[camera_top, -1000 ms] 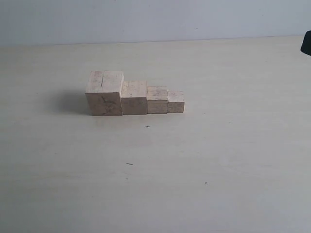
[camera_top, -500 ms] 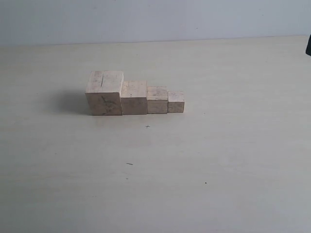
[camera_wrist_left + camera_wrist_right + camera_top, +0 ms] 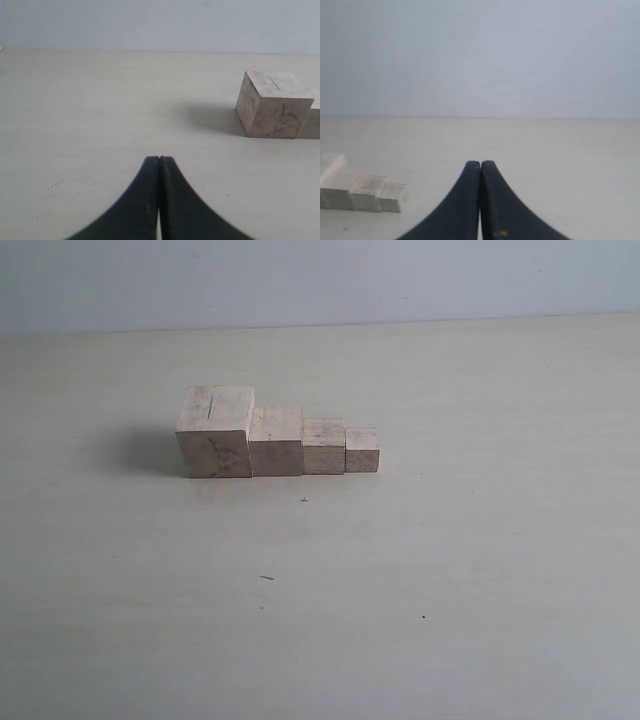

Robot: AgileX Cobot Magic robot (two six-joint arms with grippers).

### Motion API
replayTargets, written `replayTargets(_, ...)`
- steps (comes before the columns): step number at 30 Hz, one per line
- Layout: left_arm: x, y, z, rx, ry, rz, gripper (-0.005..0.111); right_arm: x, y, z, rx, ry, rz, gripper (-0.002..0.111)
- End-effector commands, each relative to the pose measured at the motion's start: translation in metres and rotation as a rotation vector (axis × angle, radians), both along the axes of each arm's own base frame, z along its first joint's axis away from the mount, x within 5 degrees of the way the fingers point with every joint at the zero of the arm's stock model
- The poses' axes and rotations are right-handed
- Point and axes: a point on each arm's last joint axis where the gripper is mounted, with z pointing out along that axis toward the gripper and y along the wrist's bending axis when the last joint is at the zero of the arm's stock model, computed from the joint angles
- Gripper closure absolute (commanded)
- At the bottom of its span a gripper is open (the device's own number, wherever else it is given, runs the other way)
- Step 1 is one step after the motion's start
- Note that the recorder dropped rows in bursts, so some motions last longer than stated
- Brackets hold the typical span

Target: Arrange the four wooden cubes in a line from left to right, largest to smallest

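Observation:
Four pale wooden cubes stand touching in one row on the table in the exterior view. The largest cube (image 3: 215, 432), with a short dark slit on its top, is at the left. Then come the second cube (image 3: 276, 441), the third cube (image 3: 324, 446) and the smallest cube (image 3: 362, 449) at the right. The left wrist view shows the largest cube (image 3: 274, 104) well away from my left gripper (image 3: 159, 159), which is shut and empty. My right gripper (image 3: 480, 163) is shut and empty too, far from the stepped row of cubes (image 3: 365, 192). Neither gripper shows in the exterior view.
The pale table (image 3: 450, 560) carries a few small dark specks (image 3: 266, 578) in front of the row. A light wall (image 3: 320, 280) rises behind the table's far edge.
A dark part of the right arm at the exterior view's right edge has drawn back out of sight. The cubes have not moved.

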Motion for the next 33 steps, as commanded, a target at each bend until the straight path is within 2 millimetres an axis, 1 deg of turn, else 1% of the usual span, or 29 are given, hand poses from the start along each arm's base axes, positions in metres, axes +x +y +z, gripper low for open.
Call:
replayTargets(1, 0.0, 0.0, 0.002, 0.002, -0.02, 0.006, 0.107, -0.016, -0.01, -0.013, -0.036, -0.105, -0.11, 0.108)
replayTargets(4, 0.0, 0.0, 0.002, 0.003, -0.02, 0.005, 0.107, -0.021, -0.014, -0.023, -0.024, -0.191, -0.172, 0.108)
replayTargets(7, 0.0, 0.0, 0.002, 0.003, -0.02, 0.005, 0.107, -0.021, -0.015, -0.037, -0.008, -0.215, -0.202, 0.108)
replayTargets(14, 0.0, 0.0, 0.002, 0.001, -0.02, 0.006, 0.107, -0.008, -0.014, -0.09, 0.04, -0.098, -0.206, 0.108)
replayTargets(17, 0.0, 0.0, 0.002, 0.003, -0.02, 0.005, 0.107, -0.005, -0.015, -0.11, 0.037, -0.068, -0.212, 0.108)
replayTargets(21, 0.0, 0.0, 0.002, 0.003, -0.02, 0.005, 0.107, -0.002, -0.015, -0.131, 0.086, -0.032, -0.229, 0.108)
replayTargets(23, 0.0, 0.0, 0.002, 0.003, -0.02, 0.005, 0.107, -0.002, -0.015, -0.131, 0.103, -0.039, -0.234, 0.108)
replayTargets(25, 0.0, 0.0, 0.002, 0.002, -0.02, 0.006, 0.107, -0.003, -0.015, -0.135, 0.107, 0.008, -0.231, 0.108)
replayTargets(33, 0.0, 0.0, 0.002, 0.003, -0.02, 0.005, 0.107, -0.004, -0.014, -0.14, 0.009, 0.045, -0.209, 0.108)
